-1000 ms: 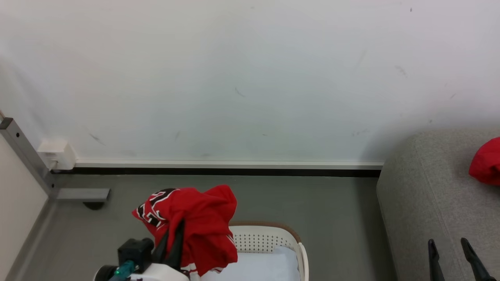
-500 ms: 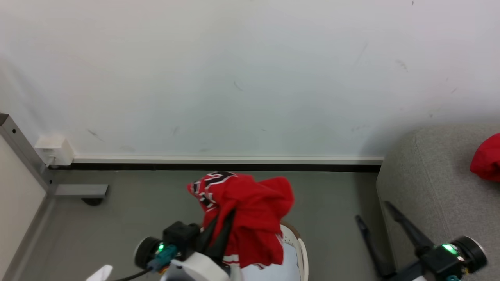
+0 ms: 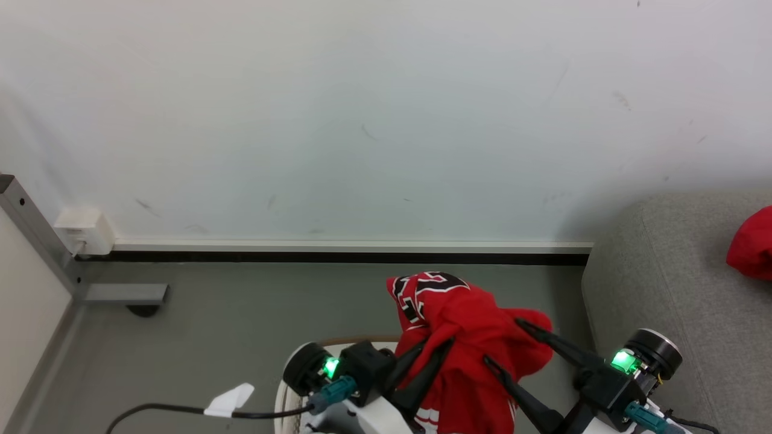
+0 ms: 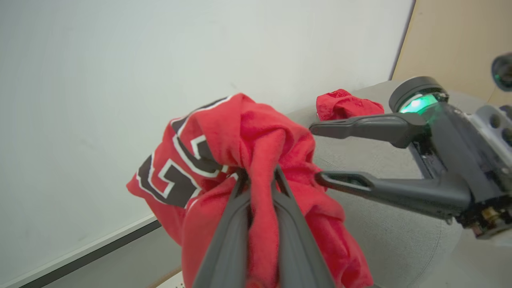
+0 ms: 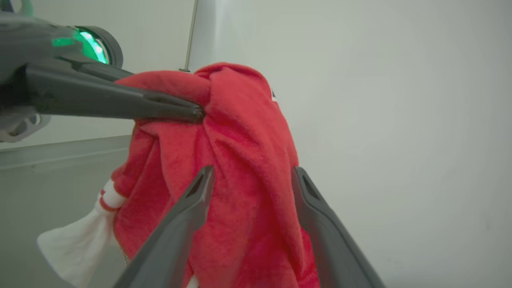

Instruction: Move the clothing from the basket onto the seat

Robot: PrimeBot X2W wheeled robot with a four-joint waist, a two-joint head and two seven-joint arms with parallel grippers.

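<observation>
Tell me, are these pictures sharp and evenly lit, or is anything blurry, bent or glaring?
Head view: soft, even light, all sharp; a faint shadow lies on the wall beside the sofa. Left wrist view: the jersey is crisp, the green lamp behind the right gripper glares, the wall's edge bows. Right wrist view: the left gripper blurs toward its green-lit base.

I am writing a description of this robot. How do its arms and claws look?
Left claw and right claw alike: two long, tapering dark grey fingers on a black wrist with a round green light and a teal plug. A black cable with a white tag leads to the left wrist.
</observation>
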